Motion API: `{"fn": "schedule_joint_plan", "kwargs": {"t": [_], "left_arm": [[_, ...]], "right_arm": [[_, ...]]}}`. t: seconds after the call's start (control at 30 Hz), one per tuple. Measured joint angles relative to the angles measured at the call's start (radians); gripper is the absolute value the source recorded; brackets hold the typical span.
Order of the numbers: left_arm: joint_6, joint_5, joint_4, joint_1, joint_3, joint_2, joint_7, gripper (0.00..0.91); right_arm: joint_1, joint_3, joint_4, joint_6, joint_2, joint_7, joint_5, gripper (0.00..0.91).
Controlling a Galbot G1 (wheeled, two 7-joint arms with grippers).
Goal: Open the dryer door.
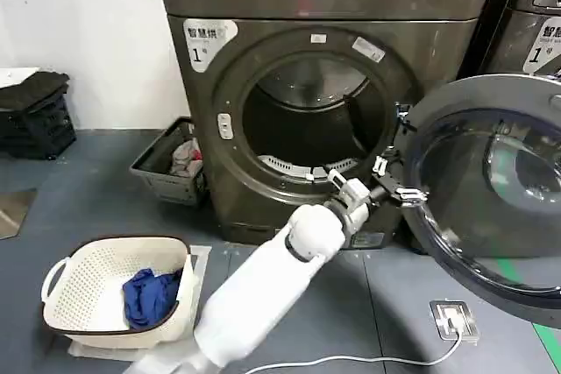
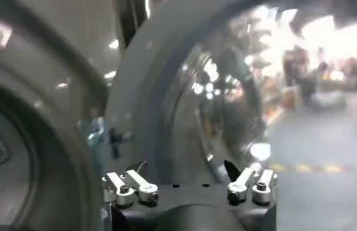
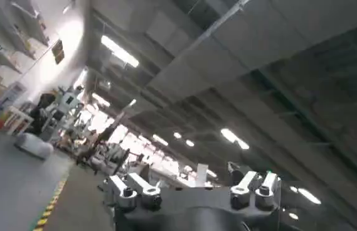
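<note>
**Dryer door swung wide, left gripper at its hinge-side rim**

Large round porthole dryer door (image 1: 491,190), wide shiny chrome ring around dark tinted glass, standing fully open to the right of the dark grey front-loading dryer (image 1: 263,67), hinged at the right edge of the drum opening (image 1: 311,120). Inner face of the glass turned toward the camera in the head view, reflecting the room. Small white stickers sitting on the dryer's front ring above the opening.

Left gripper (image 1: 392,183) at the end of a white arm (image 1: 263,282), reaching up from the lower middle of the floor to the door's hinge-side rim, just beside the right edge of the drum opening. Fingers spread apart, nothing between them; possibly touching the rim, though contact hard to judge. Seen from the left wrist camera, left gripper (image 2: 189,187) open in front of the curved chrome ring and glass (image 2: 228,94), close to them.

Right gripper (image 3: 191,191) pointing up toward a ceiling, fingers parted and empty.

On the grey floor: cream perforated plastic laundry basket (image 1: 88,282) holding blue cloth (image 1: 149,295) near the lower left corner; dark grey crate (image 1: 171,164) with clothes beside the dryer's left edge; square metal floor socket with a white cable at lower right.
</note>
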Motion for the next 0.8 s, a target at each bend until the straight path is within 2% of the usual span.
{"fn": "schedule_joint_plan", "kwargs": {"t": [0.13, 0.37, 0.63, 0.8], "left_arm": [[0.060, -0.060, -0.143, 0.044, -0.022, 0.043, -0.039, 0.907], [0.138, -0.181, -0.351, 0.118, -0.083, 0.332, -0.100, 0.907], [0.199, -0.318, -0.560, 0.248, -0.209, 0.585, -0.174, 0.907], [0.262, -0.441, -0.650, 0.347, -0.331, 0.728, -0.273, 0.907]], "right_arm": [[0.003, -0.009, -0.022, -0.002, -0.018, -0.028, 0.033, 0.907], [0.012, -0.020, -0.052, -0.005, -0.051, -0.053, 0.041, 0.907], [0.026, -0.029, -0.079, -0.009, -0.086, -0.087, 0.074, 0.907], [0.041, -0.044, -0.089, -0.003, -0.101, -0.093, 0.076, 0.907]]}}
